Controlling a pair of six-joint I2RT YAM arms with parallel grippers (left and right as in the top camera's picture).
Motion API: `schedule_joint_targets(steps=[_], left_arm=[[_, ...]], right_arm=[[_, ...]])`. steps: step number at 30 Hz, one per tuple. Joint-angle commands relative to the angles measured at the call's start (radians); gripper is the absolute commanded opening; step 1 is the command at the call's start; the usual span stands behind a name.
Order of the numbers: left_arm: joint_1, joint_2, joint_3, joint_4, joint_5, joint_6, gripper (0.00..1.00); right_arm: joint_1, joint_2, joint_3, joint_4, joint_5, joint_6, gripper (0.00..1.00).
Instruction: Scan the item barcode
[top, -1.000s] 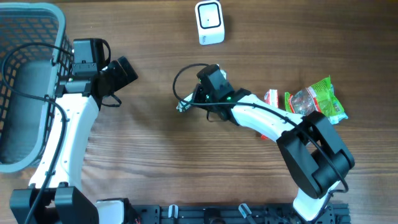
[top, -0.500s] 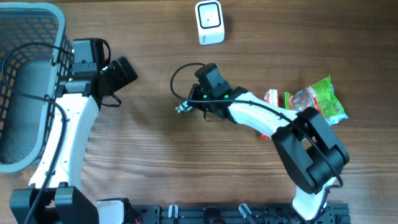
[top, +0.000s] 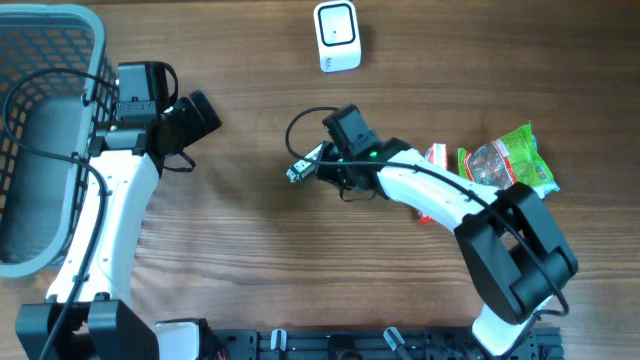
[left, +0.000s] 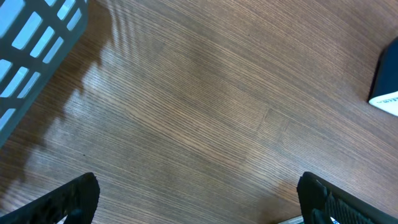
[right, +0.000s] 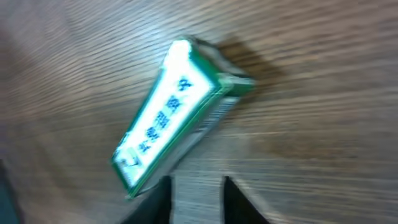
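Item box (top: 300, 166), small and green-and-white, is found near the middle of the wooden surface (top: 250, 260), lying at a slant just off the tip of the right gripper (right: 196, 199).

At the far left a grey mesh basket (top: 97, 60) is set on the surface. Beside it the left gripper (left: 199, 196) is held over bare wood, its jaws spread fully apart and nothing between them.

In the right wrist view the box is seen with its white face turned up, edged in green. Green characters are printed along that face, but they are blurred and cannot be read. The right jaws are seen parted, with only wood in the gap; the box lies just beyond them and is not gripped.

A white scanner (top: 337, 36) is placed at the far edge, well apart from the box. No writing can be made out on it.

To the right, a red-and-white packet (top: 436, 155) and a green snack packet (top: 505, 158) are noted side by side; their print is too small to read.
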Motion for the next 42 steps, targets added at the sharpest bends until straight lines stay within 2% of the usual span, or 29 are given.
schedule_joint_targets(steps=[1, 2, 4, 9, 11, 18, 21, 22, 26, 30, 32, 33, 35, 37, 39, 40, 42], left_arm=[[0.004, -0.006, 0.013, 0.002, -0.006, -0.002, 1.00], [0.004, -0.006, 0.013, 0.002, -0.006, -0.002, 1.00], [0.004, -0.006, 0.013, 0.002, -0.006, -0.002, 1.00], [0.004, -0.006, 0.013, 0.002, -0.006, -0.002, 1.00], [0.004, -0.006, 0.013, 0.002, -0.006, -0.002, 1.00], [0.004, -0.006, 0.013, 0.002, -0.006, -0.002, 1.00], [0.004, -0.006, 0.013, 0.002, -0.006, -0.002, 1.00], [0.004, -0.006, 0.013, 0.002, -0.006, -0.002, 1.00], [0.004, -0.006, 0.013, 0.002, -0.006, -0.002, 1.00], [0.004, -0.006, 0.013, 0.002, -0.006, -0.002, 1.00], [0.004, -0.006, 0.013, 0.002, -0.006, -0.002, 1.00], [0.004, -0.006, 0.013, 0.002, -0.006, -0.002, 1.00], [0.004, -0.006, 0.013, 0.002, -0.006, -0.002, 1.00], [0.004, -0.006, 0.013, 0.002, -0.006, -0.002, 1.00], [0.004, -0.006, 0.013, 0.002, -0.006, -0.002, 1.00], [0.004, -0.006, 0.013, 0.002, -0.006, -0.002, 1.00], [0.004, -0.006, 0.013, 0.002, -0.006, -0.002, 1.00]], right_arm=[[0.048, -0.025, 0.030, 0.016, -0.019, -0.062, 0.38], [0.058, -0.025, 0.045, 0.018, -0.019, -0.076, 0.45], [0.082, -0.025, 0.063, 0.066, -0.018, -0.109, 0.68], [0.132, -0.021, 0.063, 0.201, 0.115, -0.147, 0.61], [0.137, -0.003, 0.063, 0.277, 0.124, -0.161, 0.62], [0.139, 0.151, 0.063, 0.354, 0.123, -0.085, 0.62], [0.140, 0.154, 0.064, 0.315, 0.108, -0.079, 0.61], [0.140, 0.146, 0.064, 0.260, 0.091, -0.074, 0.57], [0.130, 0.056, 0.064, 0.057, 0.103, -0.067, 0.56], [0.124, -0.076, 0.065, -0.053, 0.103, -0.343, 0.56], [0.124, -0.165, 0.064, -0.095, 0.057, -0.512, 0.62], [0.124, -0.205, 0.064, -0.116, 0.046, -0.549, 0.67], [0.124, -0.256, 0.064, -0.152, 0.069, -0.671, 0.64], [0.123, -0.257, 0.061, -0.187, 0.183, -0.727, 0.60], [0.121, -0.227, 0.053, -0.198, 0.217, -0.793, 0.60], [0.119, -0.204, 0.053, -0.193, 0.217, -0.809, 0.66], [0.119, -0.150, 0.053, -0.171, 0.238, -0.818, 0.69]])
